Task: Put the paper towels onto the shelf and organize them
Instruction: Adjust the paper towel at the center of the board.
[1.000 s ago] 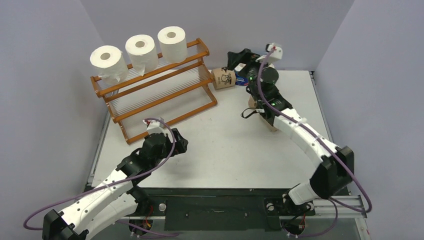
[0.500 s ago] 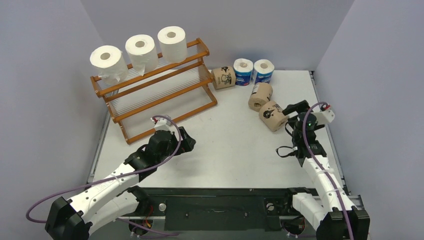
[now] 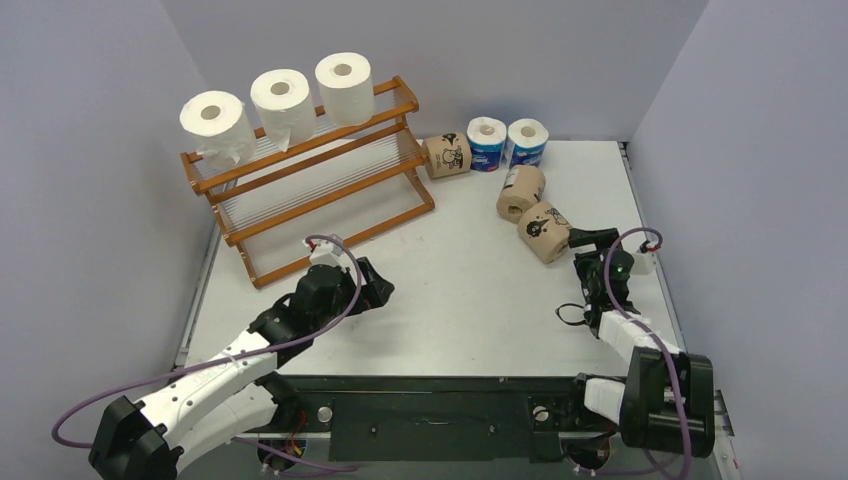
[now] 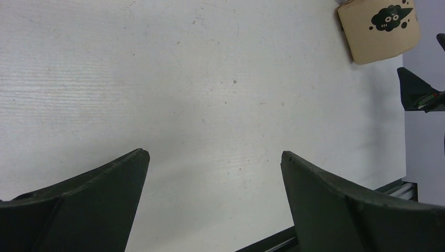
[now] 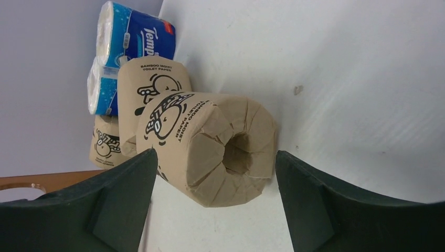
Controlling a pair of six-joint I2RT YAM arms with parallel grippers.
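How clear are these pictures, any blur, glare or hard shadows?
Top external view: evenly lit and sharp, with only soft shadows on the table. Left wrist view: table crisp, left gripper's fingers dark and slightly soft. Right wrist view: nearest brown roll sharp, right gripper's fingers near-black; no glare.

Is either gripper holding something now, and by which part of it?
Nothing is held. The left gripper is open over the table. The right gripper is open beside a lying brown roll, not closed on it.
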